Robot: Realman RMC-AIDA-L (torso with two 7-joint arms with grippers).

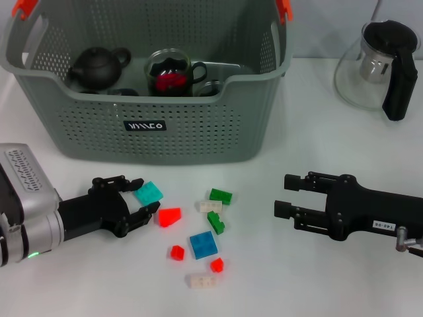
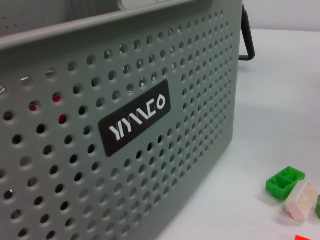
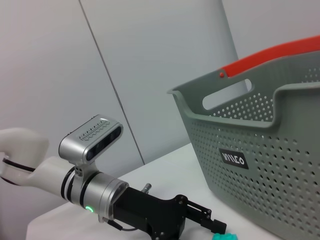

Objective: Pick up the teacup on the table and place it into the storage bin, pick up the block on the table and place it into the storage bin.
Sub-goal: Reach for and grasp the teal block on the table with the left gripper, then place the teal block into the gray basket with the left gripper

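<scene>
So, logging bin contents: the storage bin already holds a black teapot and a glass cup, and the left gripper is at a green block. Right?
Not quite: in the head view the left gripper is at a teal block, not green. The storage bin does hold the black teapot and glass cup.

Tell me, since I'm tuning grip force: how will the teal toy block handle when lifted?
The teal plastic toy block, between the left gripper's open fingers, looks rigid and probably light. Its smooth flat faces may slip. It seems unlikely to roll.
</scene>
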